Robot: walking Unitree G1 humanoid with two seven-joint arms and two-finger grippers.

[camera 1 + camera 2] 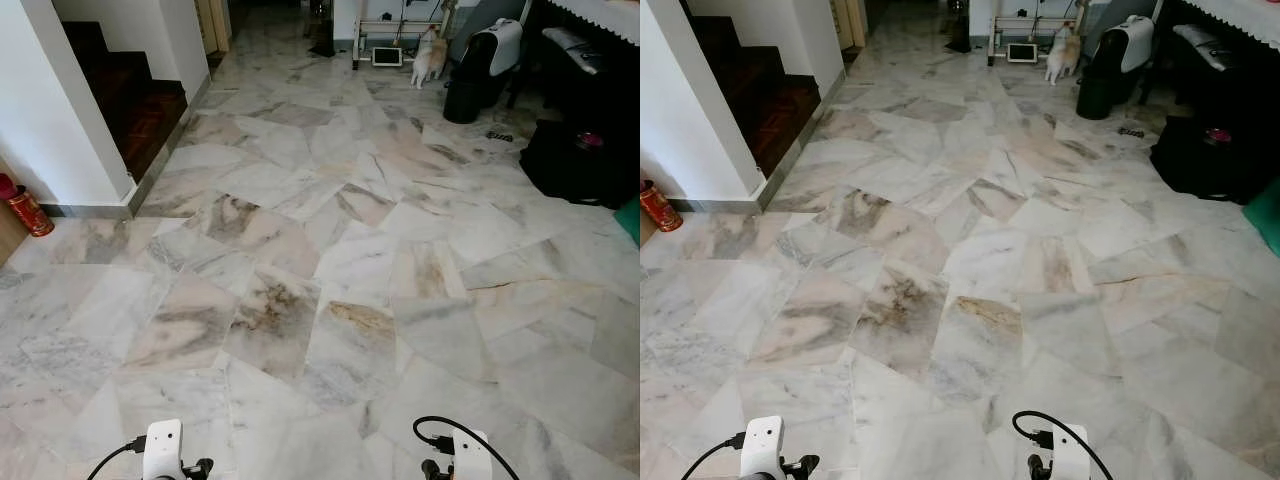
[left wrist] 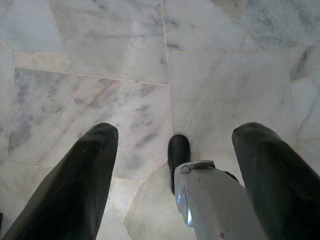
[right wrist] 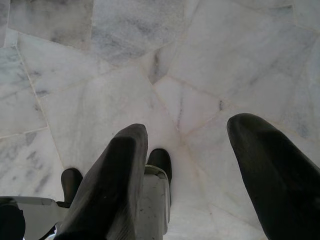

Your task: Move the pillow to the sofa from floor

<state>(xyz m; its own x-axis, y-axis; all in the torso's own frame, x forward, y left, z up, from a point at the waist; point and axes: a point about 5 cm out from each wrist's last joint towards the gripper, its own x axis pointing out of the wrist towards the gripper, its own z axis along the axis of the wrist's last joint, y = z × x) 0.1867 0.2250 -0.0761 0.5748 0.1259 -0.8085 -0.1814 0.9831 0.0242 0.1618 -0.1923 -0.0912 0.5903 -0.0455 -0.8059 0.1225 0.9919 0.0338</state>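
Observation:
Both arms hang low at my sides over a marble floor (image 1: 330,260). My left gripper (image 2: 175,132) points down at the tiles, its two black fingers (image 2: 95,165) spread wide with nothing between them. The right gripper (image 3: 192,125) is likewise open and holds nothing, also pointing at the floor. My own black feet (image 2: 178,152) and grey legs (image 3: 152,200) show beneath the fingers. The white wrists (image 1: 163,450) (image 1: 470,455) sit at the bottom of the left eye view.
A dark wooden staircase (image 1: 135,95) and white wall (image 1: 60,120) stand at the left, with a red canister (image 1: 25,208) beside them. Black bags (image 1: 575,160) and a black-and-white case (image 1: 485,65) sit at the far right. A cat (image 1: 428,58) stands far ahead. A teal edge (image 1: 630,215) shows at the right.

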